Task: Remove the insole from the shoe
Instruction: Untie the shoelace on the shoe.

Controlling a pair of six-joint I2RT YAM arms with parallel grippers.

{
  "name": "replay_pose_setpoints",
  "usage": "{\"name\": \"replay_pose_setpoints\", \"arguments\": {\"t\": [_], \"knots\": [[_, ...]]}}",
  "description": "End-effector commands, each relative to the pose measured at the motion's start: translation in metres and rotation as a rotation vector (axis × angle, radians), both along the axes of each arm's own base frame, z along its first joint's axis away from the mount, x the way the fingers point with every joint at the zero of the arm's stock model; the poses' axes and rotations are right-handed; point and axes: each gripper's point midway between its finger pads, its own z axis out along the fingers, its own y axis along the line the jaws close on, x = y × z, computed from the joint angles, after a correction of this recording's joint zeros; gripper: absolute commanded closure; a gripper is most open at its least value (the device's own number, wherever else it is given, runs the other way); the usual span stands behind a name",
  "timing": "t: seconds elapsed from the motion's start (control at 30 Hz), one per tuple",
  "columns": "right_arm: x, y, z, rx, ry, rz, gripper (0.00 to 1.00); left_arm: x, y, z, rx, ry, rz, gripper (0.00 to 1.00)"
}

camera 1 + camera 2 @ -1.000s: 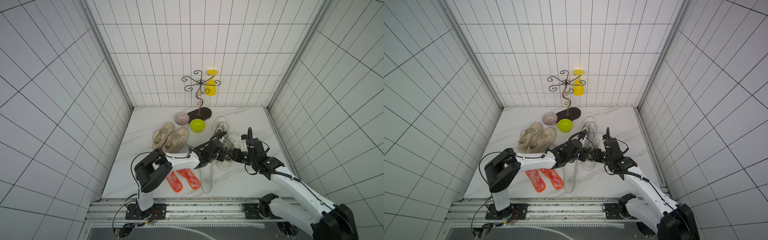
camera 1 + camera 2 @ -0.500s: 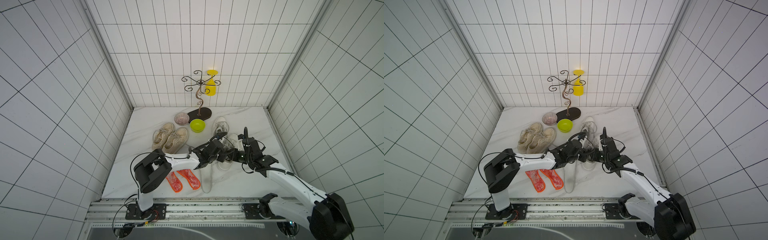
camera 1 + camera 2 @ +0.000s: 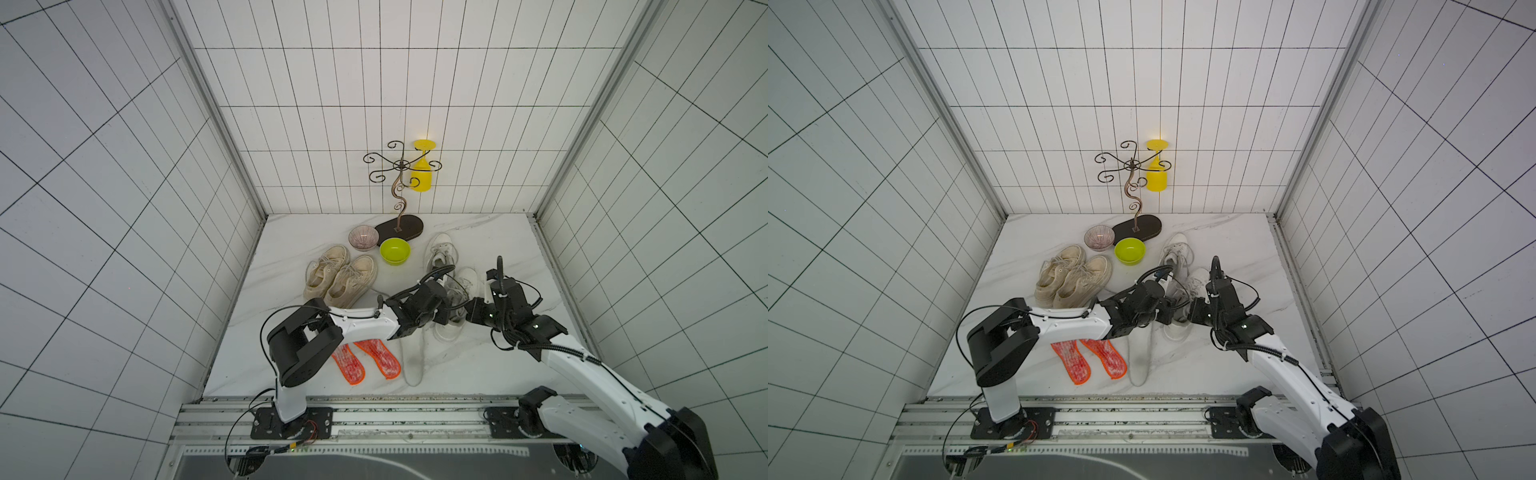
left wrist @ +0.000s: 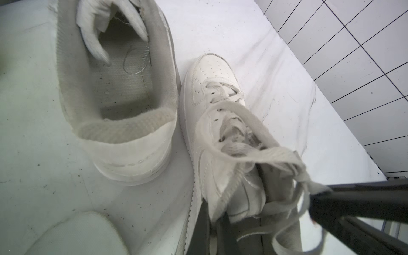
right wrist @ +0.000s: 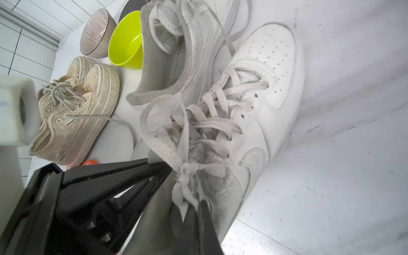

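Left gripper (image 4: pixel 215 212): clenched on the shoe's (image 3: pixel 467 279) collar edge, reaching in from 9 o'clock.
Right gripper (image 5: pixel 199 204): clenched at the lace knot (image 5: pixel 184 176), coming in from 4 o'clock; what it pinches I cannot tell.
Shoe: at 3 o'clock on the table (image 3: pixel 490 365), toe towards 12.
Insole: probably inside that shoe, hidden under the laces and tongue.
Step, as I judge: opening the mouth to reach the insole heel.
Do well: left pins the collar down; right pinches insole, not lace, then peels up towards 6 o'clock, slowly.
Risk: a snagged lace lifts the whole shoe.
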Motion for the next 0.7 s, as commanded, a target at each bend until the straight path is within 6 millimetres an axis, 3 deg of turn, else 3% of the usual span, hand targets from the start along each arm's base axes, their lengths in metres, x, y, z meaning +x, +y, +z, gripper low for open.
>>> {"name": "replay_pose_setpoints", "arguments": {"t": [0.0, 0.23, 0.33, 0.53, 0.67], "knots": [[-0.011, -0.022, -0.018, -0.104, 0.036, -0.051, 1.0, 0.01, 0.001, 0.027, -0.064, -0.046, 0.049, 1.0], [-0.005, -0.03, 0.004, -0.119, -0.03, -0.085, 1.0, 0.01, 0.0, 0.027, -0.064, -0.043, 0.045, 1.0], [-0.003, -0.032, 0.004, -0.124, -0.026, -0.087, 1.0, 0.009, -0.001, 0.026, -0.065, -0.039, 0.038, 1.0], [0.001, 0.008, 0.016, 0.018, -0.028, 0.063, 1.0, 0.001, -0.012, 0.03, -0.095, -0.039, -0.021, 1.0], [0.015, 0.011, 0.053, 0.066, -0.121, 0.046, 1.0, -0.004, -0.019, 0.031, -0.098, -0.045, -0.052, 1.0]]}}
